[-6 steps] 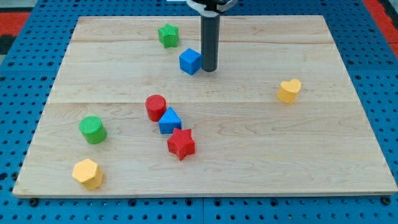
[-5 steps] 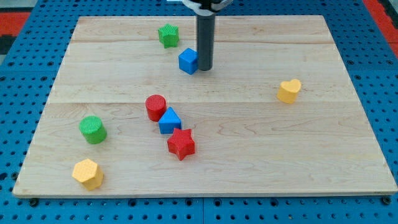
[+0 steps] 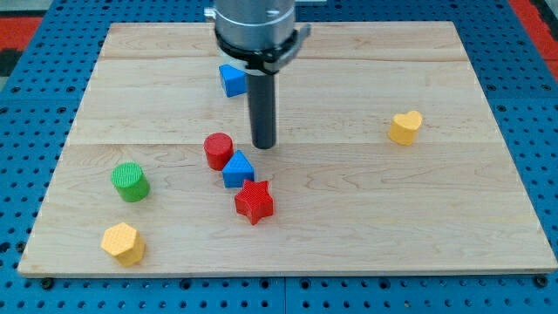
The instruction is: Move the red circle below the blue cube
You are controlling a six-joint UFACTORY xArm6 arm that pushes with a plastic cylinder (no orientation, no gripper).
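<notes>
The red circle (image 3: 218, 150) lies left of the board's middle, touching the blue triangle (image 3: 237, 169) at its lower right. The blue cube (image 3: 231, 80) lies near the view's top, partly hidden behind the arm's body. My tip (image 3: 263, 145) rests on the board to the right of the red circle, a short gap away, and below and to the right of the blue cube. It touches no block.
A red star (image 3: 254, 201) lies just below the blue triangle. A green circle (image 3: 130, 181) and a yellow hexagon (image 3: 122, 242) lie at the lower left. A yellow heart (image 3: 404, 127) lies at the right. The wooden board (image 3: 366, 218) ends at a blue pegboard.
The blue cube has slid left and slightly up. My tip has moved down from beside it to near the red circle. The green star no longer shows, where the arm now covers.
</notes>
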